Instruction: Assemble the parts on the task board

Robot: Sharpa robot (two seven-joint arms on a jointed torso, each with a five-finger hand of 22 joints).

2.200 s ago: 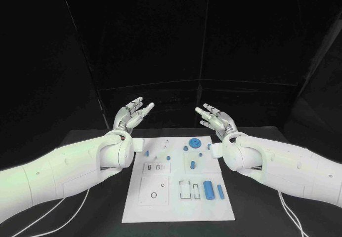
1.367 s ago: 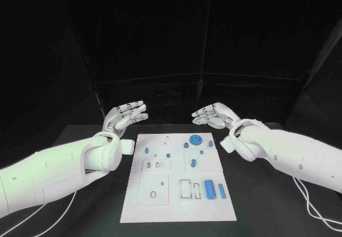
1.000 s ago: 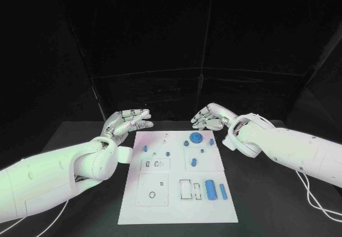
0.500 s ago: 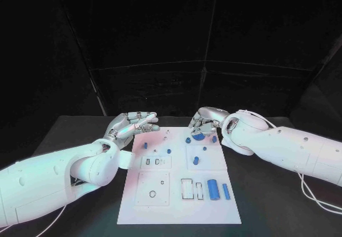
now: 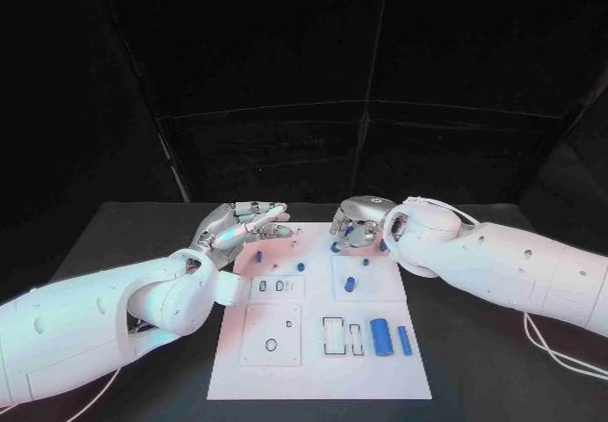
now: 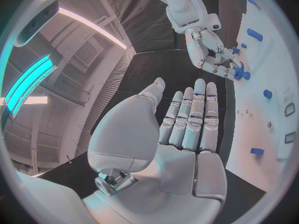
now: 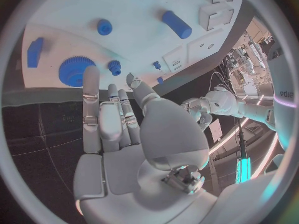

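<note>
My right hand has come down from its raised pose to the far edge of the white rectangular task board (image 5: pixel 317 352) on the black surface (image 5: pixel 114 237). I see my right hand (image 5: pixel 355 227) over the far right corner above the blue toothed gear (image 7: pixel 76 70), fingers loosely curled, empty. My left hand (image 5: pixel 238 224) hovers at the far left corner, fingers extended together, empty. Small blue parts (image 5: pixel 380 337) rest on the board.

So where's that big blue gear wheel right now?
The blue gear sits at the far end of the white task board, just beyond the right hand, whose fingers reach toward it.
</note>
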